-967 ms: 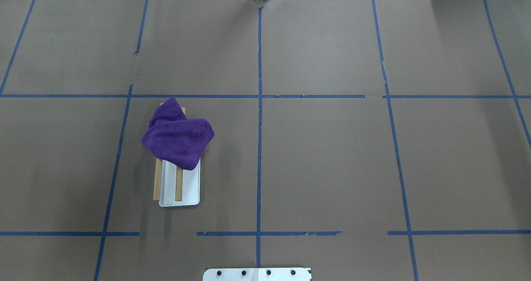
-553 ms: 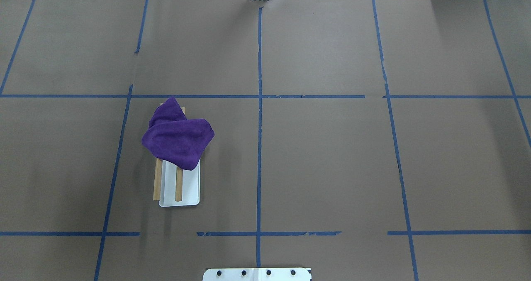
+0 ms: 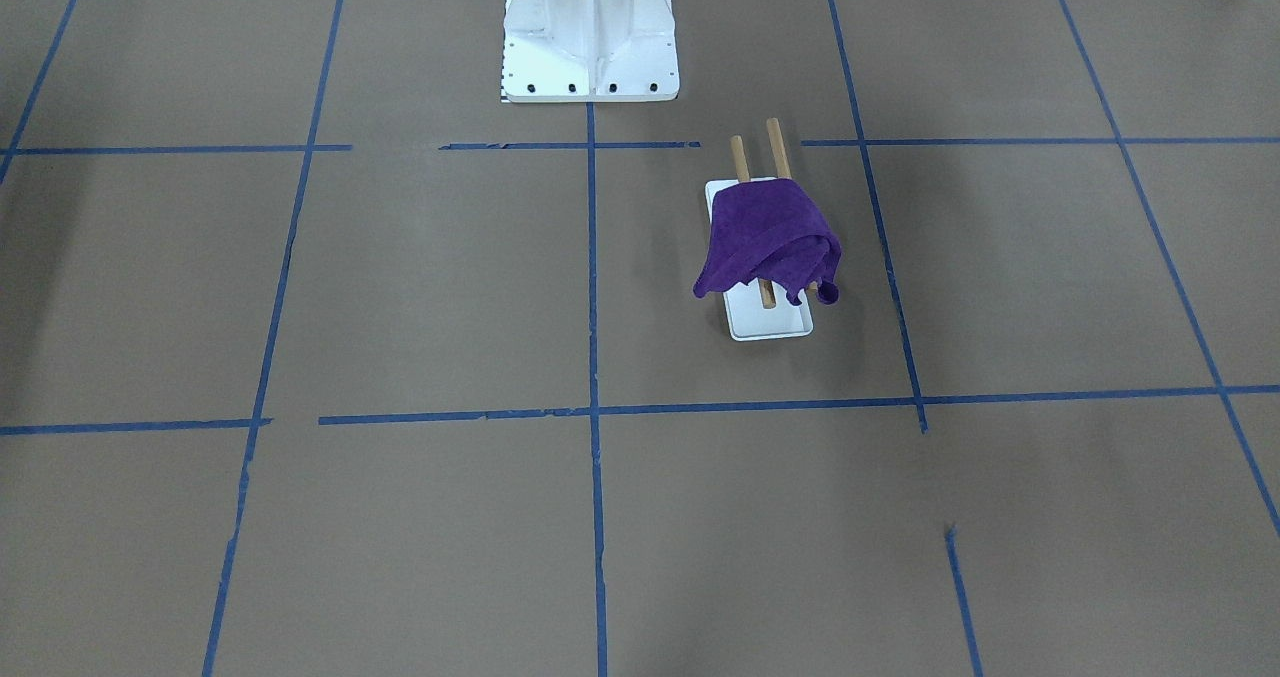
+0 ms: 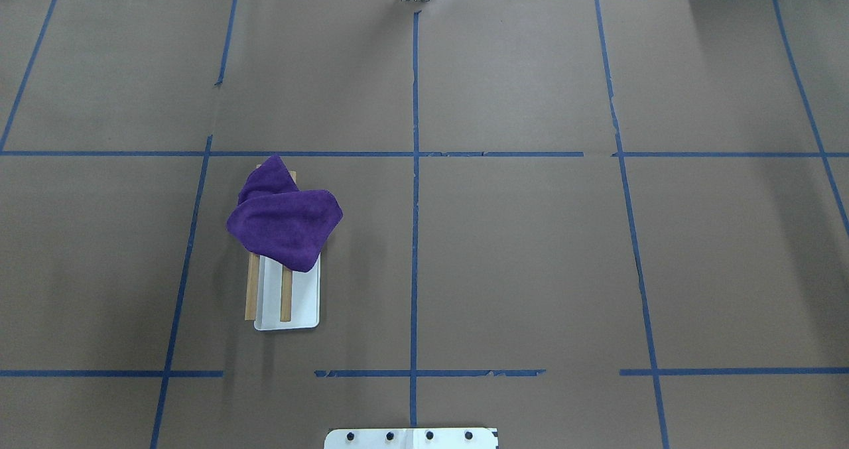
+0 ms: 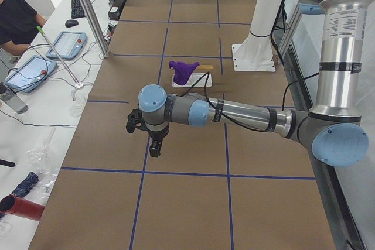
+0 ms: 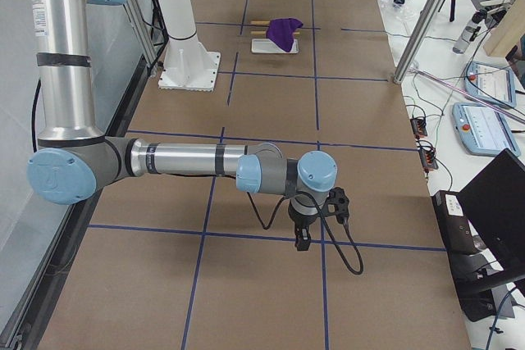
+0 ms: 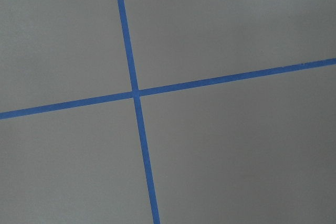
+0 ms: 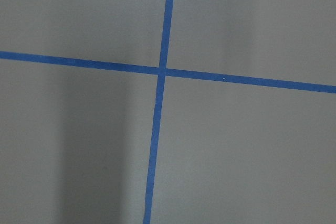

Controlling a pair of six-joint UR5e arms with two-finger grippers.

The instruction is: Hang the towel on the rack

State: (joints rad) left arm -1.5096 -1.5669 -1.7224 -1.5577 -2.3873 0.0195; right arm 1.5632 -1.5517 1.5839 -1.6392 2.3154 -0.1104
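Note:
A purple towel [image 4: 285,227] lies draped over the far end of the rack's two wooden dowel rods [image 4: 251,290], above the white base [image 4: 302,303]. The towel [image 3: 768,232] and base [image 3: 770,322] also show in the front-facing view. My left gripper [image 5: 153,147] shows only in the exterior left view, far from the towel [image 5: 183,69], well above the paper. My right gripper [image 6: 302,238] shows only in the exterior right view, far from the towel [image 6: 284,30]. I cannot tell whether either is open or shut. Both wrist views show only brown paper and crossed blue tape.
The large white bolted pedestal [image 3: 590,27] stands at the robot's side of the table. Blue tape lines divide the brown paper into squares. An operator [image 5: 14,16], tablets and cables sit beyond the table's far edge in the side views.

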